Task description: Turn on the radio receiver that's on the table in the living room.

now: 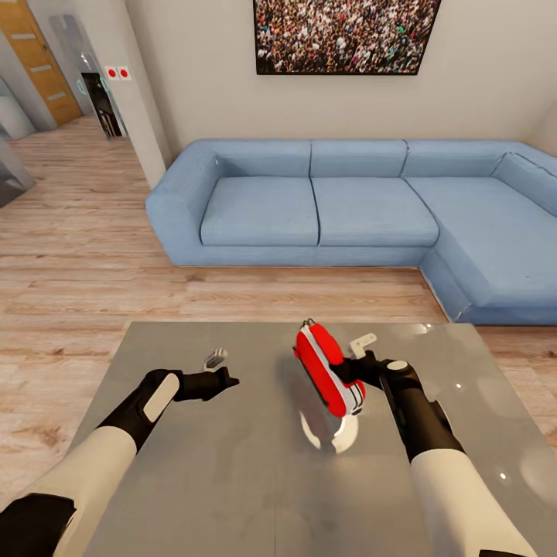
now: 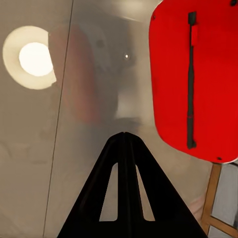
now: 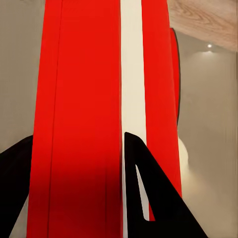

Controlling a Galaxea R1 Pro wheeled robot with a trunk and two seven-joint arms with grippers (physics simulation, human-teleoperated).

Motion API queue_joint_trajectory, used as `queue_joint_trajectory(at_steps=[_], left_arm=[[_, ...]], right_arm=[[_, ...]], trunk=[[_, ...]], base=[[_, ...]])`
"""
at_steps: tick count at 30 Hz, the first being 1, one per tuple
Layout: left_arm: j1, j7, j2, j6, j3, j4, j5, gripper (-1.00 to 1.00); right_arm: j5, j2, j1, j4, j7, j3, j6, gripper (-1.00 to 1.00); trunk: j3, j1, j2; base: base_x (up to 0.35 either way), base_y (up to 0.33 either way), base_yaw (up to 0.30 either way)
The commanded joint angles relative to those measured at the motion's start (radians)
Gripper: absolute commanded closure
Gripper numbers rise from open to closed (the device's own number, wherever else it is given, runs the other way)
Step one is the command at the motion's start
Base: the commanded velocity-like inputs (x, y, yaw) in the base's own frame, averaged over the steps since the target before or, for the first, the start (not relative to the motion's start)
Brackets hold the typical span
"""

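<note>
Right gripper (image 3: 74,188) has its 2 fingers pinching the radio (image 1: 329,370) between them above the table (image 1: 193,480); left gripper (image 2: 124,134), fingers pressed together, hangs beside it. Next up is probably pressing its switch.

The head camera looks forward and down from above the table (image 1: 193,464), taking in both arms, the sofa (image 1: 348,209) and the picture (image 1: 344,35) on the far wall. The left wrist camera sits close over the tabletop, looking along its closed fingers (image 2: 124,163) at the radio's (image 2: 193,74) broad red side, a little way off. The right wrist camera is pressed right up to the radio's banded edge, fingers (image 3: 148,198) either side. All three views share the radio and the grey top around it.
</note>
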State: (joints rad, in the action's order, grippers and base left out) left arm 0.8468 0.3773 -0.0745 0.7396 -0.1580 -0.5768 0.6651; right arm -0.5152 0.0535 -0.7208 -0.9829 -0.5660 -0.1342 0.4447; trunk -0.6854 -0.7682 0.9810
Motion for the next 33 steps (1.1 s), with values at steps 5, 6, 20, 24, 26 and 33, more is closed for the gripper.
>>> queue_joint_trajectory(at_steps=[5,6,20,24,26,33], left_arm=[[0.0,0.0,0.001,0.0,0.0,0.0,0.0,1.0],[0.0,0.0,0.002,0.0,-0.001,0.0,0.0,1.0],[0.0,0.0,0.002,0.0,-0.002,0.0,-0.001,1.0],[0.0,0.0,0.002,0.0,-0.002,0.0,-0.001,1.0],[0.0,0.0,0.002,0.0,-0.002,0.0,-0.001,1.0],[0.0,0.0,0.004,0.0,-0.003,0.0,-0.001,1.0]], right_arm=[[0.008,0.002,0.0,0.001,0.003,-0.029,-0.031,1.0],[0.009,0.002,0.0,0.002,0.013,-0.031,-0.05,1.0],[0.079,0.001,0.0,0.049,0.078,-0.031,-0.091,1.0],[0.082,0.002,0.0,0.089,0.107,-0.029,-0.128,1.0],[0.082,0.002,0.0,0.106,0.118,-0.028,-0.135,1.0],[0.082,0.003,0.0,0.14,0.132,-0.026,-0.146,1.0]], trunk=[[0.0,0.0,0.0],[0.0,0.0,0.0],[0.0,0.0,0.0],[0.0,0.0,0.0],[0.0,0.0,0.0],[0.0,0.0,0.0]], base=[[0.0,0.0,0.0],[0.0,0.0,0.0],[0.0,0.0,0.0],[0.0,0.0,0.0],[0.0,0.0,0.0],[0.0,0.0,0.0]])
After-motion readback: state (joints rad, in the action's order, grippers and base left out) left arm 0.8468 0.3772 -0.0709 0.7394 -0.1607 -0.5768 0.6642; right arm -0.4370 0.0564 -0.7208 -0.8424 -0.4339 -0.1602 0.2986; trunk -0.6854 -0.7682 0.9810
